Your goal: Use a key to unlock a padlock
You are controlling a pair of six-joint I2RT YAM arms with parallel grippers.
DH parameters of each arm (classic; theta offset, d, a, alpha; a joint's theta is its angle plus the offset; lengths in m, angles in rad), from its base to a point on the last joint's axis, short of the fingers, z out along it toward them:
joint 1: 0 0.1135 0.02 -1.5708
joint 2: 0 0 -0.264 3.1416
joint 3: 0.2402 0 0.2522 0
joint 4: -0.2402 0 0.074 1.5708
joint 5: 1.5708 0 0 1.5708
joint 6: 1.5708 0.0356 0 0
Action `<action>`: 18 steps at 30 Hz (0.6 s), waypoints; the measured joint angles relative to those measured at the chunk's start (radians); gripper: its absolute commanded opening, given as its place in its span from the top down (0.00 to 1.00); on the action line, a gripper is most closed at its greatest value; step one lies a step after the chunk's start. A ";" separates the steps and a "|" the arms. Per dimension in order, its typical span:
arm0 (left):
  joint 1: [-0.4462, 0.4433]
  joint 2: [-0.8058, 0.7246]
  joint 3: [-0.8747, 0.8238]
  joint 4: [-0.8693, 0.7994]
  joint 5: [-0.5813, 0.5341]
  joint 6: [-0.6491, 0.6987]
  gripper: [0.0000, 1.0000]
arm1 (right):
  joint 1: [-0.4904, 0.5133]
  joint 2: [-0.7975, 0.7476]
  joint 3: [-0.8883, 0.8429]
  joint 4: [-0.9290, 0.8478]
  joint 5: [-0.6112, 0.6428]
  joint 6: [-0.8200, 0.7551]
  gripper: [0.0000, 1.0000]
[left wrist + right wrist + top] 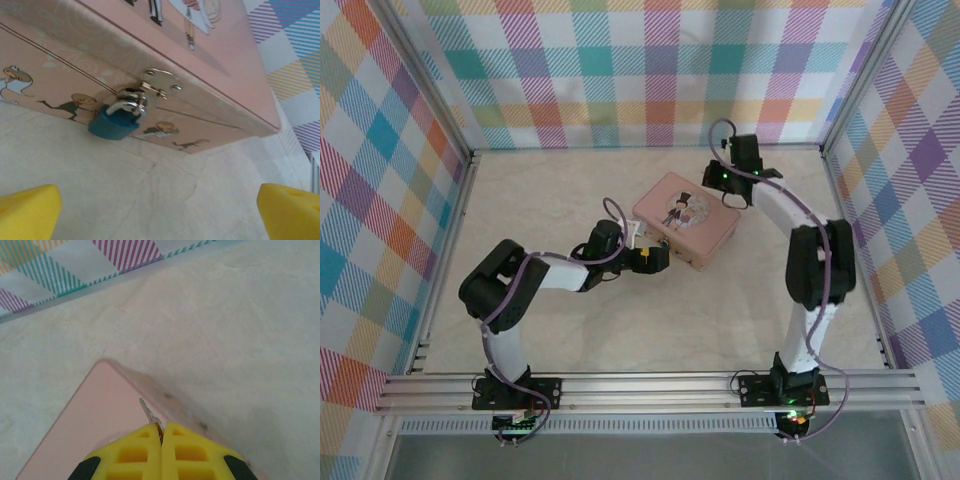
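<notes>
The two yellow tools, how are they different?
The left tool is wide open and holds nothing; the right tool is shut on the key. The left tool faces the blue padlock on the side of the pink tin; the right tool is over a corner of its lid. Both have yellow fingers.

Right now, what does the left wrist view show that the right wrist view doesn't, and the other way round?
Left wrist: the blue padlock hanging from a hasp, with the left gripper short of it, jaws wide open. Right wrist: the key pinched in the right gripper, jaws shut, over a lid corner. Both: the pink tin and the pale table.
</notes>
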 measured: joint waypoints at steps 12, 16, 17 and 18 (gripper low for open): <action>0.000 0.108 0.057 0.105 0.002 0.057 0.00 | 0.020 0.357 0.412 -0.217 -0.125 -0.052 1.00; 0.000 0.130 0.074 0.124 0.014 0.072 0.00 | 0.043 0.399 0.477 -0.248 -0.182 -0.084 1.00; 0.001 0.132 0.074 0.126 0.019 0.074 0.00 | 0.047 0.403 0.486 -0.245 -0.189 -0.092 1.00; 0.001 0.134 0.074 0.129 0.024 0.074 0.01 | 0.048 0.405 0.489 -0.245 -0.192 -0.100 1.00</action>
